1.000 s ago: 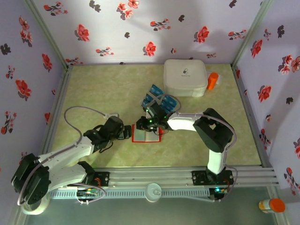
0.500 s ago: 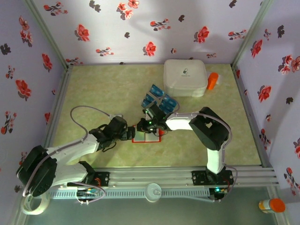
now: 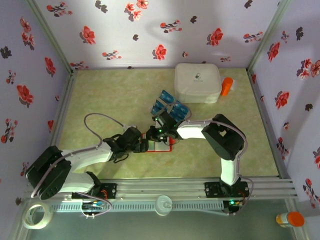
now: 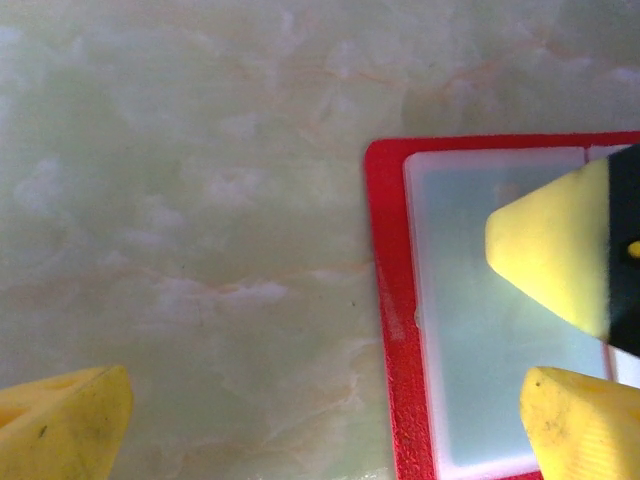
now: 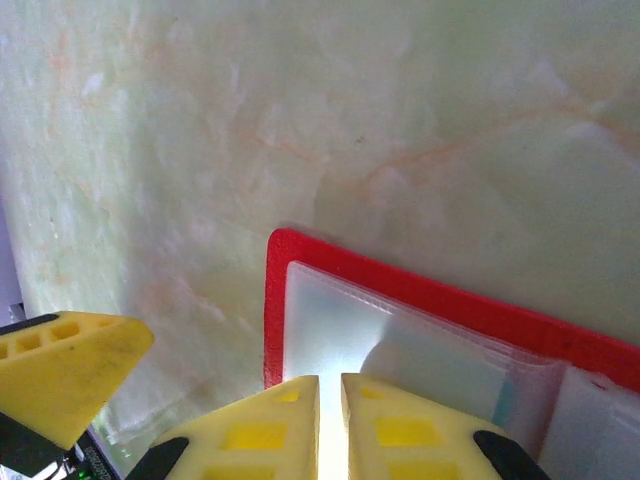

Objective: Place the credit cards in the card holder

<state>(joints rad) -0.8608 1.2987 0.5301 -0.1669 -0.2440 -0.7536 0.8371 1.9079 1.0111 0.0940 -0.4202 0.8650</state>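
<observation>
**Left hand reaches the card holder**

My left hand (image 3: 143,145), wide released, has come beside the card holder (image 3: 162,145) near the counter's near edge. My right hand (image 5: 330,396) has clenched over its pocket. The credit cards (image 3: 170,106) wait farther back.

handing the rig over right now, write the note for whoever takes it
Left gripper: open, low at the left edge of the card holder, holding nothing.
Right gripper: shut, tips on the holder's clear pocket; whether it pinches the plastic is unclear.
The card holder lies open on the table near the arms. The credit cards lie loose between it and the white box.
Done: holder is open; no card clearly in yet.
Left: pick up each card and slide it into a pocket.
</observation>
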